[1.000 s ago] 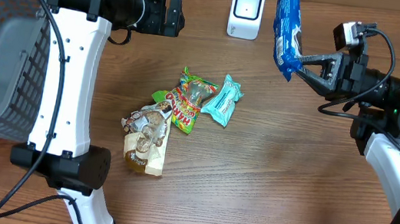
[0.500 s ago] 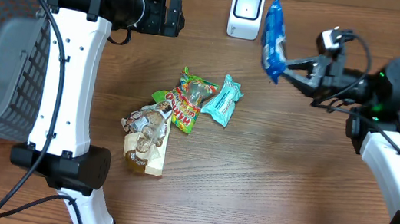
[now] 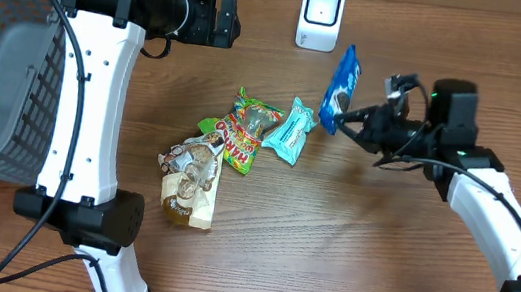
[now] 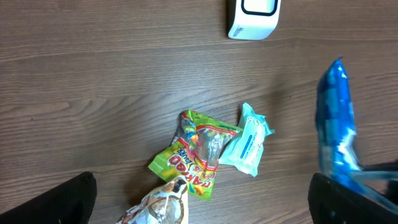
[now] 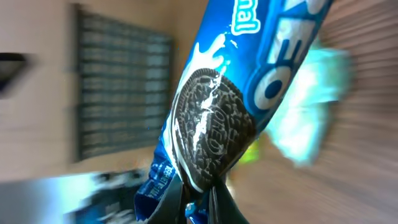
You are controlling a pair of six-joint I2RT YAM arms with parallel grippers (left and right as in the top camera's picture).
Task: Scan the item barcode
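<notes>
My right gripper (image 3: 347,119) is clamped on the lower edge of the blue Oreo packet (image 3: 341,84). It holds the packet nearly upright, cookie picture facing my wrist camera. The packet sits between the white scanner (image 3: 320,16) and the teal wrapper (image 3: 289,130), near the wrapper and apart from both. My left gripper (image 3: 225,20) hangs left of the scanner, fingers spread wide with nothing between them. A green gummy bag (image 3: 246,129) lies against the teal wrapper, with a brown snack bag (image 3: 190,182) just below.

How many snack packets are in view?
4: blue Oreo packet between the jaws of the right gripper; teal packet, green packet and brown packet clustered on the table. Others could hide beneath.
</notes>
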